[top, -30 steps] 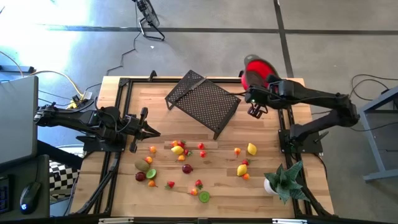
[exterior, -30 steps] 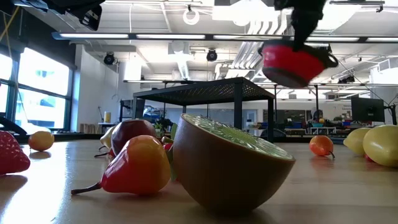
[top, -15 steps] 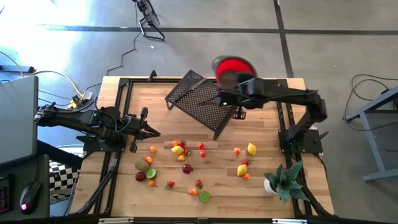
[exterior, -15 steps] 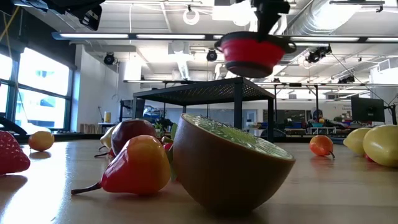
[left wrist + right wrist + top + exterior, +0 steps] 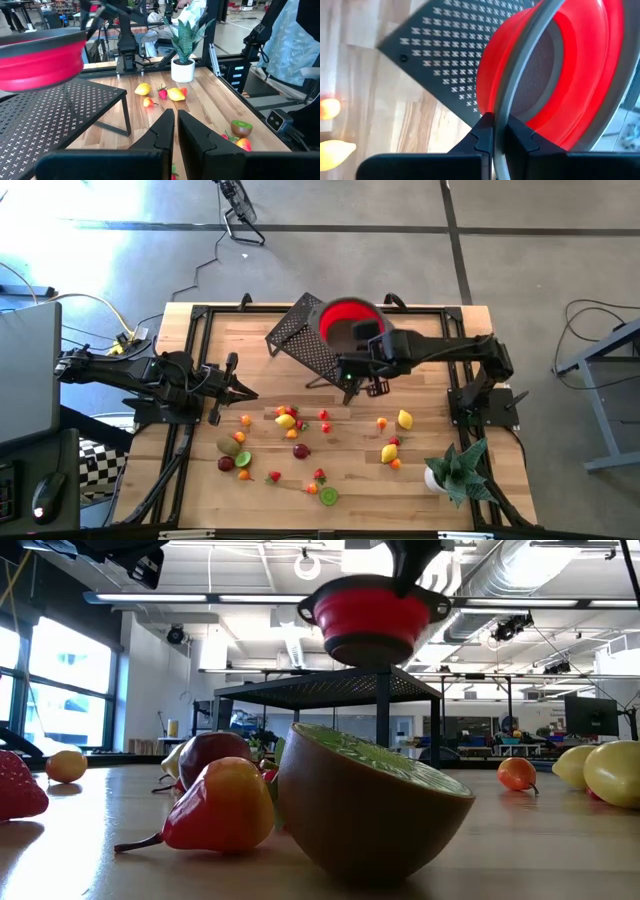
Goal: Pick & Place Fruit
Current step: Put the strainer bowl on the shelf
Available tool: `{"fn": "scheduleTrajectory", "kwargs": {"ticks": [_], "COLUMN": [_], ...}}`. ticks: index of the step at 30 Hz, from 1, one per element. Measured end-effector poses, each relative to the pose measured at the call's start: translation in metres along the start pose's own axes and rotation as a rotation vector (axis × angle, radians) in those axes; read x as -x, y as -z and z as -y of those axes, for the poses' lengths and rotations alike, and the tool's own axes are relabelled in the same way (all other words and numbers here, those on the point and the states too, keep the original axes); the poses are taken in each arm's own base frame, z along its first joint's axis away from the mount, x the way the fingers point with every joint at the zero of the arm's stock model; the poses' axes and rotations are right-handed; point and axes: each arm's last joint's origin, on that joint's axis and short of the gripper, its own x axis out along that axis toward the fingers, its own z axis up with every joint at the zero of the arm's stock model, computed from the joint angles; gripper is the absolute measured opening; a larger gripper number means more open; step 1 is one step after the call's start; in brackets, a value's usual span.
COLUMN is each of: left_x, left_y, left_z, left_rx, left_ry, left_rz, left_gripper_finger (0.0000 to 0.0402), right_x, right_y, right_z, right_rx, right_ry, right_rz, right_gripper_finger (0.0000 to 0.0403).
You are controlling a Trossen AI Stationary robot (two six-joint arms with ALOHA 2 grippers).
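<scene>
The wooden table (image 5: pixel 420 470) sits under me, an open workshop behind it. At 12 o'clock stands 1 black mesh rack (image 5: pixel 300 340); I carry 1 red bowl (image 5: pixel 345 320) above it, my right gripper (image 5: pixel 352 372) pinched on its grey rim, likely to park it where fruit can drop in. My left gripper (image 5: pixel 245 392) waits closed at 9 o'clock. The fruit (image 5: pixel 290 420), roughly 20 pieces, lies scattered toward 6 o'clock, untouched.

Red bowl held over the black rack

The right gripper (image 5: pixel 352 340) carries the red bowl (image 5: pixel 345 317) above the perforated rack (image 5: pixel 305 340); fruit (image 5: pixel 290 420) lies scattered on the wooden table (image 5: pixel 420 490), left gripper (image 5: pixel 240 392) nearby, plant (image 5: pixel 457 470) at the corner
</scene>
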Motion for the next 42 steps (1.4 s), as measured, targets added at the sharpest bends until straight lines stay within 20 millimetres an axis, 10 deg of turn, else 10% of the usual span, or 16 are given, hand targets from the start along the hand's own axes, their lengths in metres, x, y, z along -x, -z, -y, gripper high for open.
{"fn": "scheduleTrajectory", "kwargs": {"ticks": [42], "left_x": [0.000], "left_y": [0.000], "left_z": [0.000], "left_rx": [0.000], "left_ry": [0.000], "left_rz": [-0.001], "left_gripper_finger": [0.0019], "right_x": [-0.048], "right_y": [-0.022], "right_z": [-0.007], "right_rx": [-0.001], "right_ry": [-0.004], "right_rz": [-0.037], "right_gripper_finger": [0.0017]}}
